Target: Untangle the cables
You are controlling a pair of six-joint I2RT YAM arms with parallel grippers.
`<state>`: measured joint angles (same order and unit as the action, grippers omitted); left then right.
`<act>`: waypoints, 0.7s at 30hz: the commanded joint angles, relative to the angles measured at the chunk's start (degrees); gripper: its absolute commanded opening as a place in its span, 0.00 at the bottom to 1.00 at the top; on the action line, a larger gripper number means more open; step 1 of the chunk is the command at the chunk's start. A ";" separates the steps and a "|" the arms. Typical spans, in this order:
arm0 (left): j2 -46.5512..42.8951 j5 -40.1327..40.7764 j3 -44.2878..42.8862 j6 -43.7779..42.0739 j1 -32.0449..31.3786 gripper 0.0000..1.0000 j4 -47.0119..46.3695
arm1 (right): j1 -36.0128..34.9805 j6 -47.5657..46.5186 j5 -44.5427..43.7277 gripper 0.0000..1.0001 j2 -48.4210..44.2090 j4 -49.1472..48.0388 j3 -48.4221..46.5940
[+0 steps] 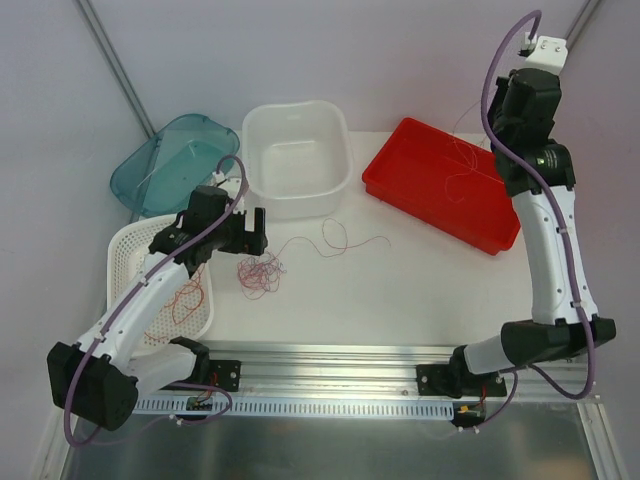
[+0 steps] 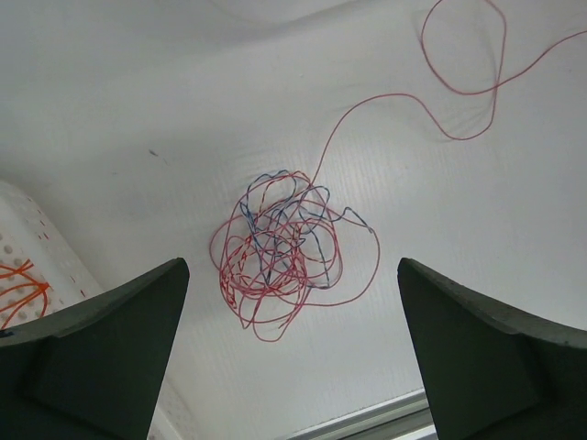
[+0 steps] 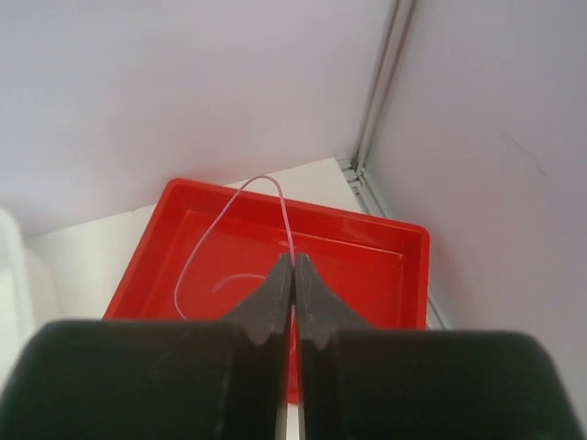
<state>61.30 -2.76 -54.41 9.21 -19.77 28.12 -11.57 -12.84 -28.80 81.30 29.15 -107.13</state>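
A fist-sized tangle of red and blue cables (image 1: 260, 272) lies on the white table. In the left wrist view the tangle (image 2: 280, 252) sits just beyond my fingertips. One loose red strand (image 1: 340, 240) runs off it to the right (image 2: 459, 87). My left gripper (image 1: 255, 232) is open and empty above the tangle (image 2: 292, 268). My right gripper (image 1: 500, 110) is raised over the red tray (image 1: 440, 185). It is shut (image 3: 293, 258) on a pale pink cable (image 3: 261, 181) that loops down into the tray (image 3: 376, 240).
A white tub (image 1: 295, 160) stands at the back centre and a blue-green tub (image 1: 170, 160) at the back left. A white perforated basket (image 1: 130, 250) at the left holds red-orange wires (image 1: 185, 300). An aluminium rail (image 1: 340, 365) runs along the near edge.
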 commanded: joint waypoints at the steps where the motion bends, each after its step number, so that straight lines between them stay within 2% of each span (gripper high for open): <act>1: 0.05 2.50 2.29 -2.36 0.43 0.99 -0.96 | 3.83 1.06 -1.00 0.01 3.95 -6.55 -1.85; 4: 0.66 3.12 2.65 -1.74 0.43 0.99 -0.96 | 6.21 2.12 -1.09 0.02 9.12 -7.70 -0.63; 7: 2.41 0.92 2.56 -1.57 0.43 0.99 -0.96 | 8.23 4.13 -1.52 0.12 14.65 -6.92 0.51; 8: 2.77 0.92 2.47 -1.39 0.43 0.99 -0.87 | 8.49 4.49 -1.53 0.29 15.72 -6.39 0.61; 11: 3.48 0.48 2.64 -1.39 0.43 0.99 -0.78 | 8.67 4.93 0.66 0.68 18.63 -3.40 0.87; 14: 3.74 1.44 2.65 -1.65 0.52 0.99 -0.87 | 8.15 5.81 4.88 0.78 16.89 -2.25 4.11; 17: 4.18 1.89 2.56 -1.65 0.43 0.99 -0.78 | 6.13 5.02 7.26 0.85 12.77 -2.52 8.67; 21: 4.79 1.53 2.47 -1.39 0.43 0.99 -0.78 | 1.83 3.53 13.66 0.86 7.31 -1.55 14.57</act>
<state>65.63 -1.26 -51.70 8.29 -19.77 28.16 -6.63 -8.54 -21.26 96.92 28.01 -94.76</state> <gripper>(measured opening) 0.992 0.863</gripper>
